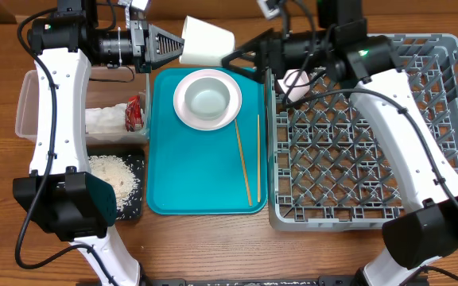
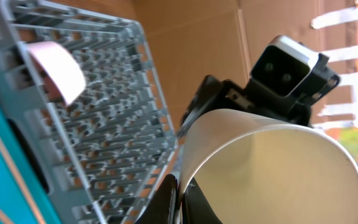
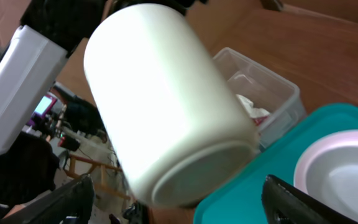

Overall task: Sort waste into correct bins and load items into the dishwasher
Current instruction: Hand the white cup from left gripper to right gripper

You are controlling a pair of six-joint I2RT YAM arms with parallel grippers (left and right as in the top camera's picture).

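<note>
Cup (image 1: 207, 41), clamped at its rim by the left gripper (image 1: 178, 46) above the tray's (image 1: 205, 175) far edge, faces the right gripper's (image 1: 241, 65) spread fingers; napkin (image 1: 102, 119), wrapper (image 1: 135, 113) and rice (image 1: 116, 175) look binned, but bowl (image 1: 207, 99) and chopsticks (image 1: 245, 163) are not yet in the rack (image 1: 372, 159).

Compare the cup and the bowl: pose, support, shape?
Support: the cup is held off the table by the left fingers; the bowl rests on the plate on the teal tray.
Pose: the cup is tipped on its side; the bowl sits upright.
Shape: the cup is tall and narrow; the bowl is wide and shallow.
Shared: both are white and look empty.
</note>
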